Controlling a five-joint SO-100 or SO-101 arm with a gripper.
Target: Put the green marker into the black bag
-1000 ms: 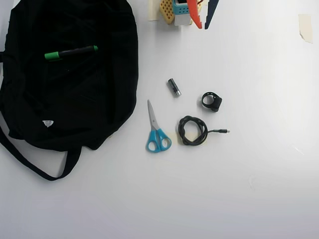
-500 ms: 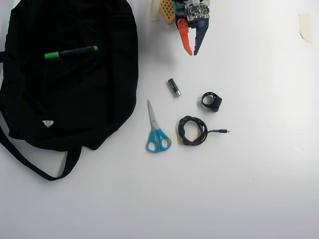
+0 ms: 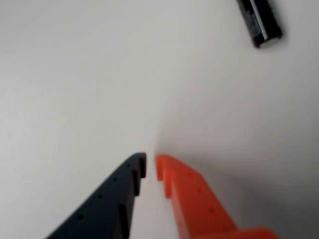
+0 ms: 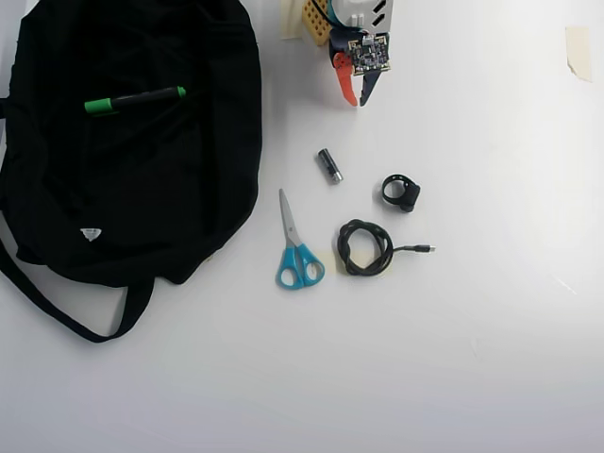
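I see my end effector (image 4: 358,98) nearly closed and empty, its tips a sliver apart above the bare worktop (image 4: 491,311). The green marker (image 4: 134,99) lies far to its left in the overhead view, apparently on top of the black bag (image 4: 132,189). The battery (image 3: 259,21) sits just ahead.

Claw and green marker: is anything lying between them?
In the overhead view, only bare table and black bag fabric separate the claw from the green marker.
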